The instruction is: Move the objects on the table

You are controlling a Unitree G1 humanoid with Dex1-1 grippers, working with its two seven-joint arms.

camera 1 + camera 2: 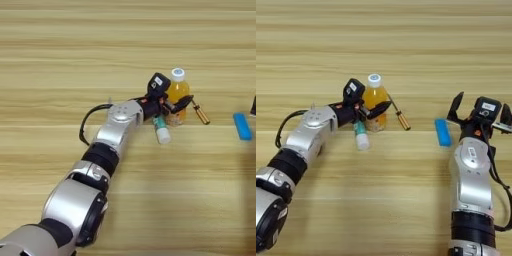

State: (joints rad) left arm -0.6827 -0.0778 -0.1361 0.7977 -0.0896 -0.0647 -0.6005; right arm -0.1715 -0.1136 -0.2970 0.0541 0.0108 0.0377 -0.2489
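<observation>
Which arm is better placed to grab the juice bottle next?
Left. Its end effector is already at the juice bottle, one finger across its front. The right end effector hangs open far off, beside the blue bar.

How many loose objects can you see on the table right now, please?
4: orange-juice bottle at the left claw, glue stick just below it, screwdriver to its right, blue bar beside the right claw. Others may be hidden.
</observation>
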